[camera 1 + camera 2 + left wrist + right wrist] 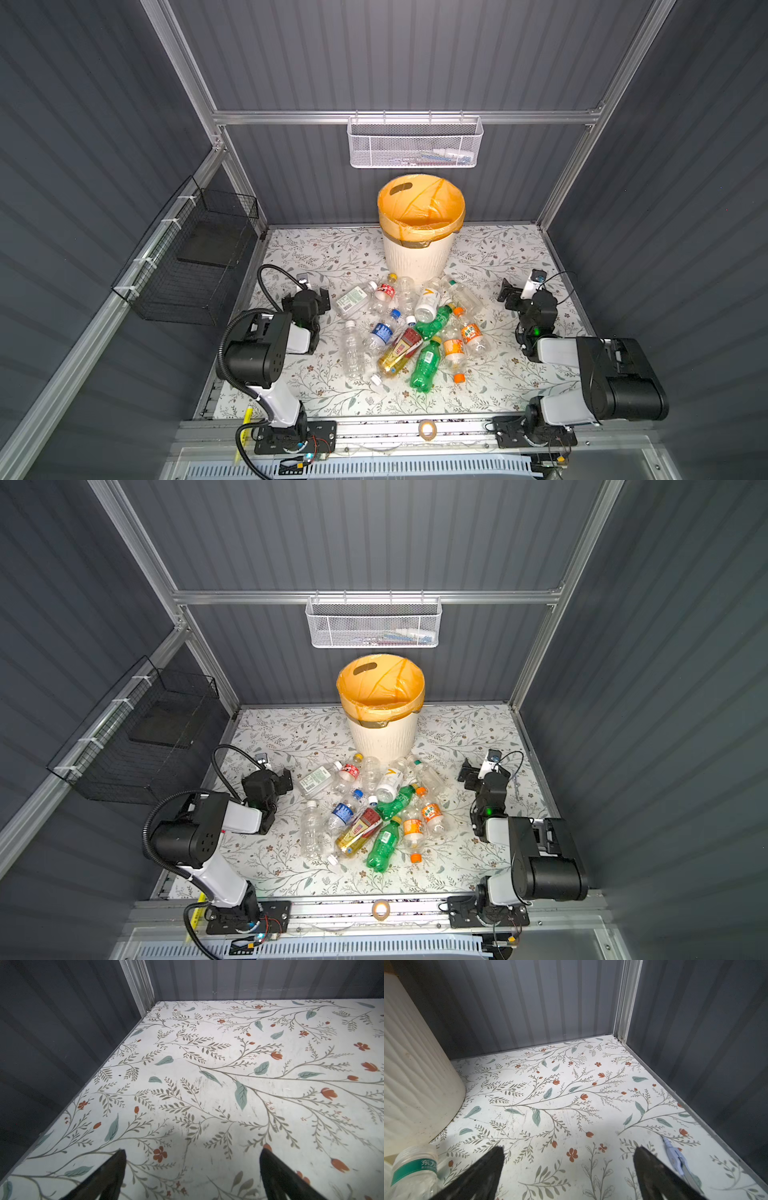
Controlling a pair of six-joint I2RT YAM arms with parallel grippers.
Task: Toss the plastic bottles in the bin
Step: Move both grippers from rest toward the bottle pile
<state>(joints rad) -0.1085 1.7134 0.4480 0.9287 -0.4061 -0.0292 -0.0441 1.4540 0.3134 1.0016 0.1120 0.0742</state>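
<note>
Several plastic bottles [411, 328] [370, 808] lie in a heap mid-table, among them a green one [426, 365] and an amber one with a red label [401, 349]. Right behind the heap stands the cream ribbed bin [415, 257] [382, 737], lined with an orange bag. My left gripper [307, 293] [192, 1153] hovers left of the heap, open and empty above bare tabletop. My right gripper [525, 293] [569, 1148] hovers right of the heap, also open and empty. In the right wrist view the bin's wall [415, 1084] and a clear, green-labelled bottle [415, 1167] lie beside one finger [490, 1167].
A white mesh basket [415, 143] hangs on the back wall and a black wire basket [195, 257] on the left wall. A tape roll [427, 429] lies on the front rail. A pale blue tool [675, 1155] rests near the right wall. Dark walls enclose three sides.
</note>
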